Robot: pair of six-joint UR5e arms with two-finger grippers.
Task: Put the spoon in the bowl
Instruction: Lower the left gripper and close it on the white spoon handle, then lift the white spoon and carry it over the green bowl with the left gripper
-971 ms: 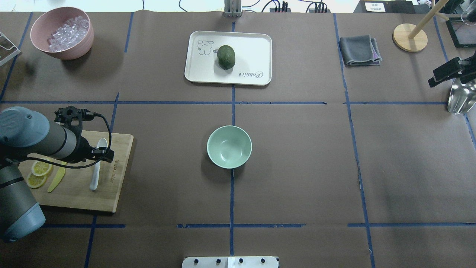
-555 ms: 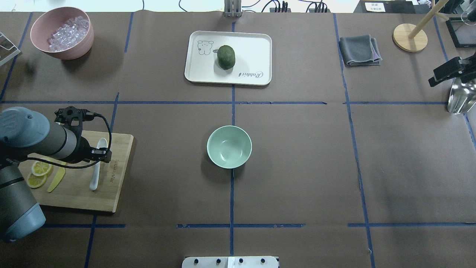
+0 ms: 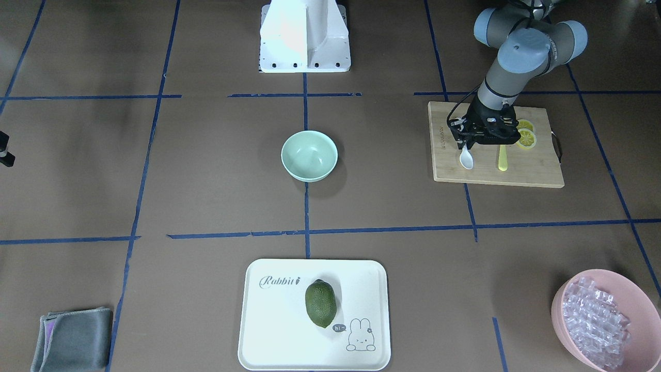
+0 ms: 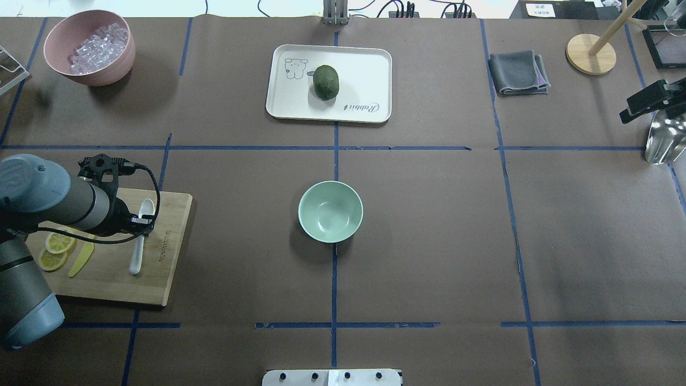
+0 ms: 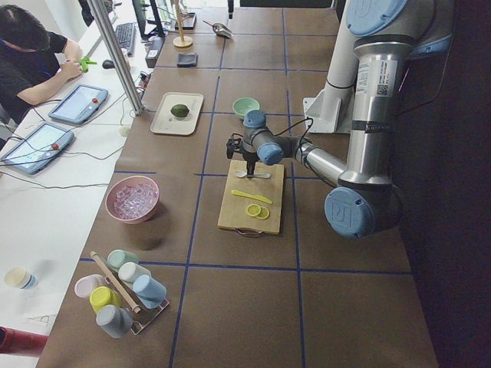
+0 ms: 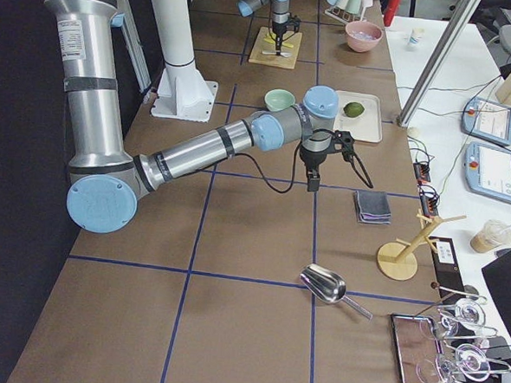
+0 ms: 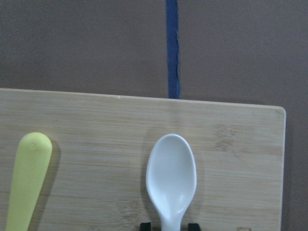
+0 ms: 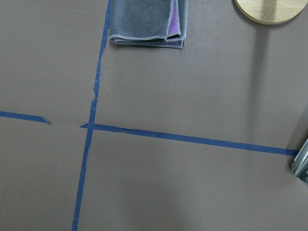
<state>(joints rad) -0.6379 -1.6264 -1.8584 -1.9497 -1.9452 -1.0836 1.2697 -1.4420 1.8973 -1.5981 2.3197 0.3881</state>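
The white spoon (image 4: pixel 138 244) lies on a wooden cutting board (image 4: pixel 166 252) at the table's left, scoop pointing away from the robot. My left gripper (image 4: pixel 142 221) is low over the spoon's neck. In the left wrist view the scoop (image 7: pixel 171 178) fills the middle, and two dark fingertips (image 7: pixel 145 225) stand on either side of the neck, slightly apart from it, open. The mint-green bowl (image 4: pixel 330 210) stands empty at the table's centre, far to the right of the spoon. My right gripper (image 6: pixel 313 179) hovers over bare table at the far right; its jaws do not show.
A yellow knife (image 4: pixel 81 258) and lemon slices (image 4: pixel 56 249) lie on the board left of the spoon. A pink bowl (image 4: pixel 107 75) of clear cubes stands back left. A white tray (image 4: pixel 364 69) with a green fruit, a grey cloth (image 4: pixel 519 72) and a metal scoop (image 4: pixel 664 139) lie beyond.
My left gripper has stayed in place over the spoon's neck. The spoon and bowl have not moved.
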